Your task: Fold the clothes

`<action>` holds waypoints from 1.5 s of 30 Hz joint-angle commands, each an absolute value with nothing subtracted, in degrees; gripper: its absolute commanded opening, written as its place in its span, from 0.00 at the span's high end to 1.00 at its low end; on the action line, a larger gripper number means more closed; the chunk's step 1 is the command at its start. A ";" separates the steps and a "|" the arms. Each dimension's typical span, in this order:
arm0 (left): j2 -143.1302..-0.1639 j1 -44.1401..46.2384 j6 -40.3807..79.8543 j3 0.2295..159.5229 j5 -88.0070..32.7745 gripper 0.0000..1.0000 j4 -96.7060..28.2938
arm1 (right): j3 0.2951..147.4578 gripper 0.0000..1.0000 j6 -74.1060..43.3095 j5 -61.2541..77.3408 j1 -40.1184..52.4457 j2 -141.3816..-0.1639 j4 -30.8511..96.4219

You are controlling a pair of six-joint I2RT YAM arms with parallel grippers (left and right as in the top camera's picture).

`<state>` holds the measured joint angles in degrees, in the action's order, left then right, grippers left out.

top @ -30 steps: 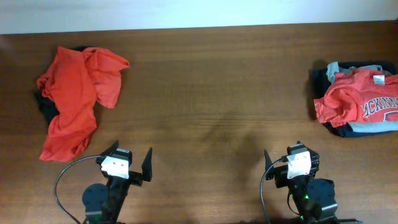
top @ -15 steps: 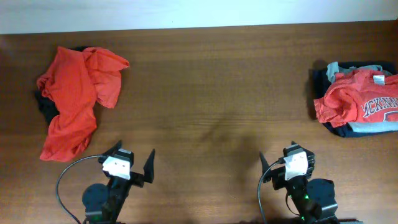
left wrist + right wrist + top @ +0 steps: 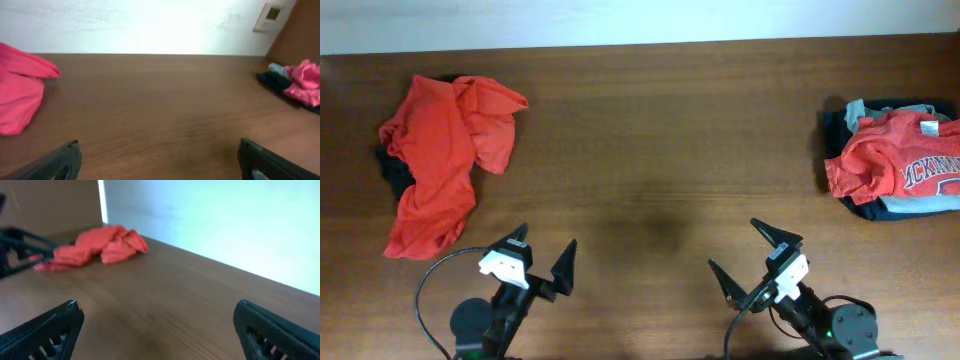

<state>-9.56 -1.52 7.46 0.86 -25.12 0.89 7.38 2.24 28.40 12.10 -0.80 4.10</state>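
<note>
Since a second ago the right gripper (image 3: pixel 748 255) has swung round to point toward the table's middle, and its fingers have stayed spread wide; the left gripper (image 3: pixel 542 250) has stayed wide open too.

From overhead, two arms sit at the near edge of the brown wooden table (image 3: pixel 660 130), both raised and well apart from the cloth. Both grippers are released and hold nothing. There are two heaps of clothes. At the far left a crumpled orange-red T-shirt (image 3: pixel 435 165) lies over a black garment (image 3: pixel 388 172). At the right edge a red lettered shirt (image 3: pixel 890 160) lies on a dark garment (image 3: pixel 840 125), with a grey-blue garment (image 3: pixel 860 108) showing between them. Bare wood lies between the grippers and either heap. A cable (image 3: pixel 420 300) loops beside the left arm.

Seen by the left wrist, the left gripper (image 3: pixel 159 147) stands spread wide well above the wood, with the orange-red T-shirt (image 3: pixel 20 95) at the left and the red lettered shirt (image 3: pixel 302 80) far right. A wall plate (image 3: pixel 270 15) hangs on the white wall.

Seen by the right wrist, the right gripper (image 3: pixel 157 307) is likewise agape and faces the orange-red T-shirt (image 3: pixel 100 245) across the table.
</note>
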 commanded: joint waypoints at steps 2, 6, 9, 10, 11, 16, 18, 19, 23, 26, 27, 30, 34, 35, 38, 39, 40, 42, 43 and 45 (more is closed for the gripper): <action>-9.04 -1.39 12.40 1.28 -25.12 0.01 1.43 | 7.35 0.02 -5.02 27.75 12.36 -0.69 4.75; -10.94 -1.39 12.40 5.85 -20.95 0.01 -0.62 | 8.21 0.01 -5.02 26.30 12.36 -3.27 6.52; -14.31 -1.39 12.34 11.60 -16.10 0.01 -5.89 | 10.70 0.02 -4.97 24.43 12.36 -7.11 8.23; -15.97 -1.39 11.88 14.06 -14.20 0.01 -8.32 | 11.79 0.02 -4.99 23.53 12.36 -8.75 8.82; -19.84 -1.39 9.82 19.05 -11.86 0.01 -12.40 | 14.46 0.02 -4.95 21.91 12.36 -12.38 10.41; -32.69 -1.39 6.33 32.69 -7.53 0.01 -19.77 | 24.64 0.02 -1.61 19.38 12.36 -25.63 15.79; -37.91 -1.39 6.07 37.69 -6.48 0.01 -22.09 | 29.67 0.02 0.32 19.16 12.36 -31.75 18.50; -40.75 -1.39 5.43 40.29 -6.17 0.01 -23.40 | 32.58 0.01 1.28 19.18 12.36 -35.16 20.29; -53.67 -1.39 1.08 51.40 -6.20 0.01 -30.70 | 44.84 0.02 1.69 18.81 12.36 -48.64 28.45; -61.45 -1.39 -0.10 57.41 -7.88 0.01 -34.76 | 53.21 0.02 1.63 20.58 12.36 -57.49 33.32; -63.68 -1.39 -0.08 58.87 -9.87 0.01 -35.88 | 55.35 0.02 1.13 22.55 12.36 -60.12 33.93; -68.82 -1.39 -0.05 59.94 -15.20 0.01 -36.27 | 58.57 0.02 0.40 27.94 12.36 -65.91 33.69; -75.22 -1.39 -0.05 59.94 -15.90 0.01 -34.15 | 58.81 0.01 0.69 32.93 12.38 -71.33 30.89; -76.66 -1.39 -0.05 59.94 -15.90 0.01 -32.84 | 58.81 0.01 0.67 33.54 12.38 -72.47 30.11; -79.44 -1.43 -0.05 59.94 -14.66 0.02 -28.84 | 58.83 0.01 0.71 34.02 12.45 -75.64 29.04; -79.99 -1.54 -0.01 59.96 -13.82 0.03 -27.55 | 58.83 0.01 1.23 33.98 12.43 -76.47 29.06; -80.49 -1.67 0.34 59.96 -12.03 0.03 -26.15 | 58.83 0.01 1.37 33.80 12.43 -77.14 29.04; -81.17 -2.00 3.75 60.05 -4.89 0.03 -23.90 | 58.83 0.01 1.72 33.04 12.71 -78.13 28.60; -81.52 -2.22 5.34 60.23 -1.21 0.03 -23.18 | 58.83 0.01 1.72 32.03 13.17 -78.35 28.21; -82.43 -2.94 7.16 60.86 4.51 0.03 -22.15 | 58.85 0.01 1.69 29.43 14.72 -78.50 27.46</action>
